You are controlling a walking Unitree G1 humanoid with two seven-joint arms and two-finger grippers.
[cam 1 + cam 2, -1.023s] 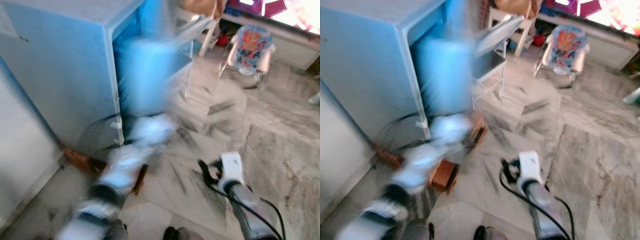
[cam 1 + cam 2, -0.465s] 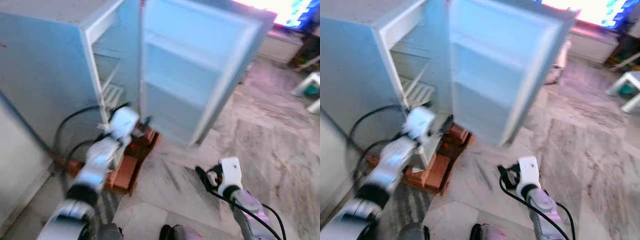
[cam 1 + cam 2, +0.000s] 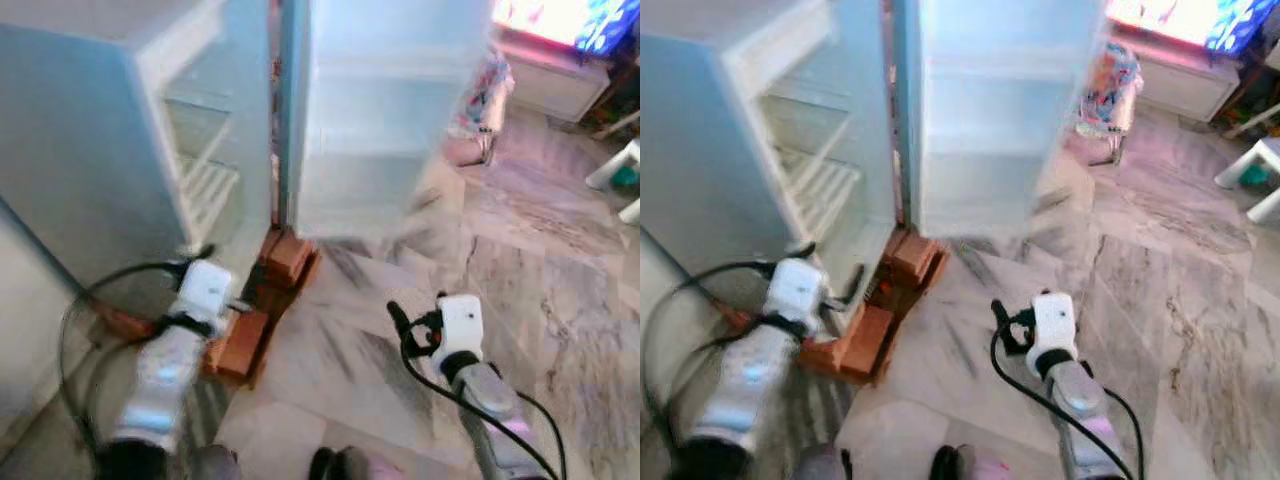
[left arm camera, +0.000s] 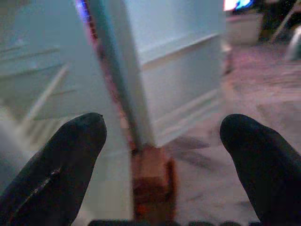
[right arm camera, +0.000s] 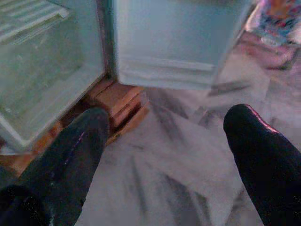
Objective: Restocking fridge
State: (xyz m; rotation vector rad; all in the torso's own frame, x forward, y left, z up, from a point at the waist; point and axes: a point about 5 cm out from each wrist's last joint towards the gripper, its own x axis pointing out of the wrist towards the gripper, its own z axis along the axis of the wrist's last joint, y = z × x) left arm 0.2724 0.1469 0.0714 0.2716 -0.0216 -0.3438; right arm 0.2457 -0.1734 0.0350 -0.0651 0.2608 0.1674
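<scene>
Fridge (image 3: 90, 150): You face a small pale-blue fridge standing open on a marble floor (image 3: 560, 300), raised on reddish bricks (image 3: 285, 262) at its front corner.
Door (image 3: 385, 110): It swings wide to your right, its inner shelves bare and blurred in the head views.
Interior: You can see white wire shelves (image 3: 815, 185) inside the cabinet; nothing on them can be made out.
Left gripper (image 4: 162, 155): Your left arm reaches low toward the fridge's base, near the bricks; the two black fingers (image 4: 61, 155) stand well apart and hold nothing, framing the door's hinge edge and a brick below it.
Right gripper (image 5: 167, 155): Your right arm hangs over the floor in front of the door, well apart from the fridge; its fingers (image 5: 263, 155) are spread wide and empty.
Cables: Black cable (image 3: 90, 300) loops beside your left arm.
Background: A bright screen (image 3: 560, 20) glows at the far right, with a colourful baby seat (image 3: 1105, 85) beyond the door.
</scene>
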